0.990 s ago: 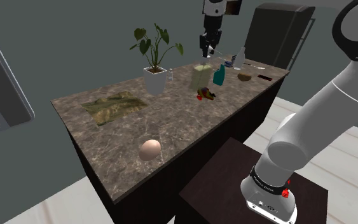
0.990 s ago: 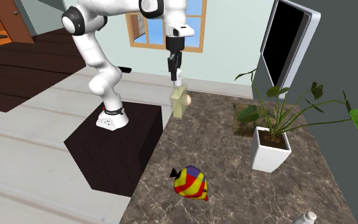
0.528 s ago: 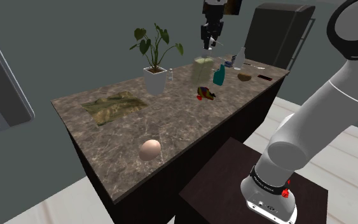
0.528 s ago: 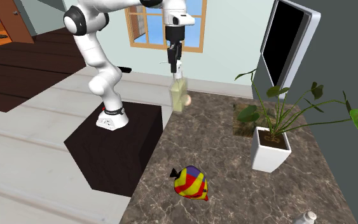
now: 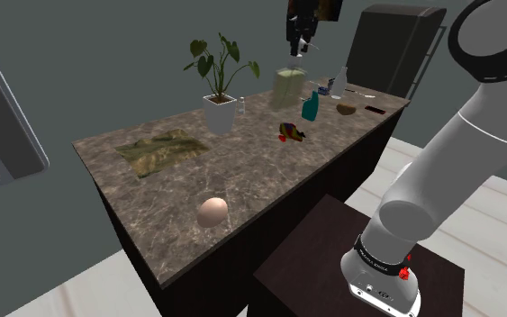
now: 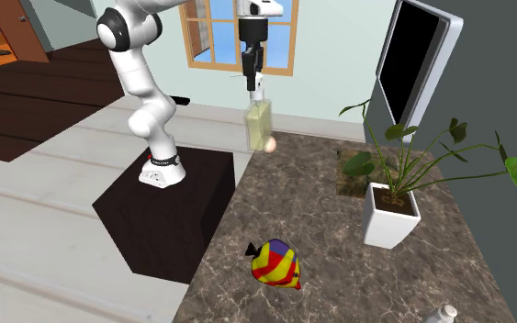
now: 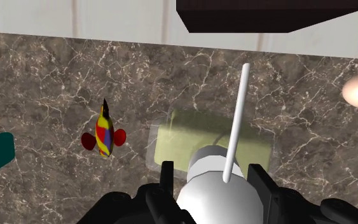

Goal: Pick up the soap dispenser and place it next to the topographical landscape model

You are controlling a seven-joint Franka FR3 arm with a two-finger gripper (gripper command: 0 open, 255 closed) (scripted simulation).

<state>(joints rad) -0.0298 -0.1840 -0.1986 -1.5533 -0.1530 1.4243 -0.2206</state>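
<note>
Aloft, the soap dispenser hangs clear of the worktop, roughly above a striped toy fish. The tool is closed on the dispenser's white pump head, a finger pressed to each side, with the pale green body hanging below. Step in hand, as judged: the carry. The topographical landscape model lies flat and well apart, toward the shoulder view's left, nearer the camera than the potted plant. The next move calls for a level traverse clear of the plant's leaves, then a descent onto bare worktop just beside the model, with the dispenser kept upright until release.
</note>
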